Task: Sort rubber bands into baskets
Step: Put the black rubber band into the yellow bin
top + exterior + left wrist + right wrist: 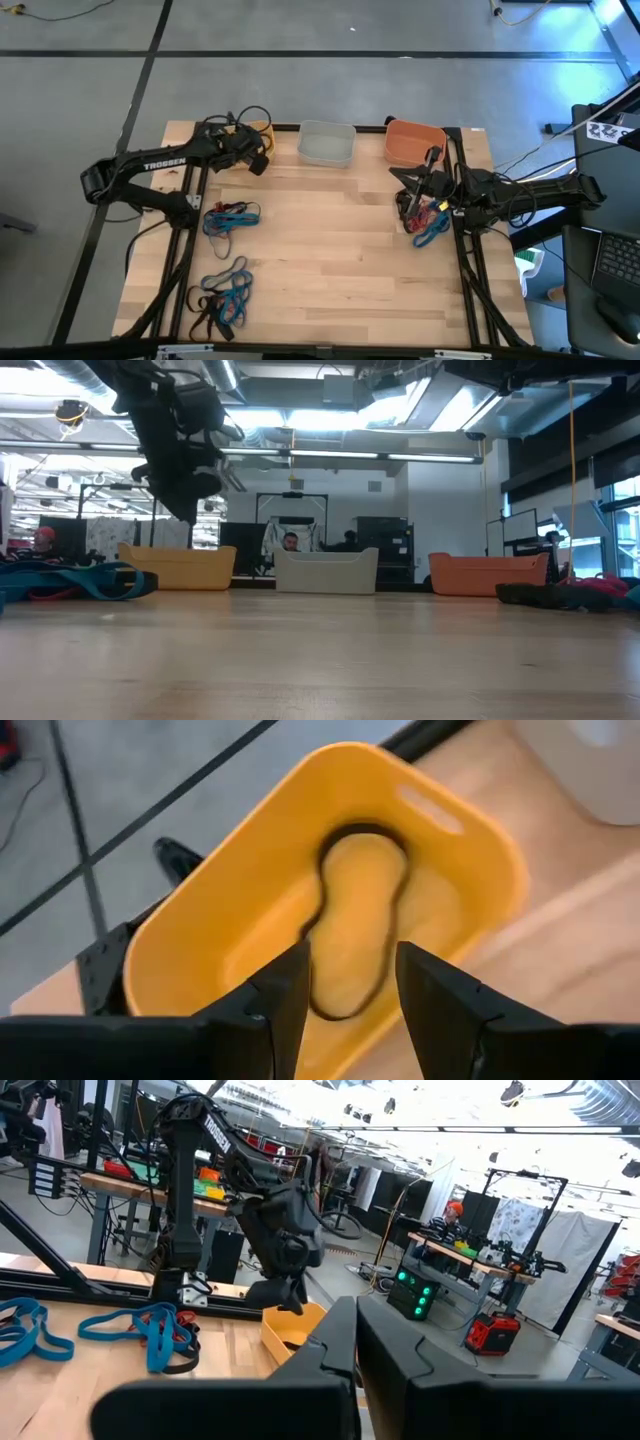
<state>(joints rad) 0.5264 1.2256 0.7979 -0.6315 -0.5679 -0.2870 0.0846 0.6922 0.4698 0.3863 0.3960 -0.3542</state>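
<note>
A black rubber band (352,920) is inside the yellow basket (250,890), which stands at the table's far left (265,128). My left gripper (350,990) hangs above that basket, slanting down, fingers open, one on either side of the band's near end in its wrist view. My right gripper (356,1330) is shut and holds nothing; it hovers near the right edge (408,190), in front of the orange basket (415,143). The pale grey basket (327,143) stands between the other two baskets.
Piles of blue, black and red-orange rubber bands (430,225) lie at the left (230,217), at the near left (222,295) and under my right arm. Bare wood spans the table's middle. A black frame rail (185,250) runs along each side.
</note>
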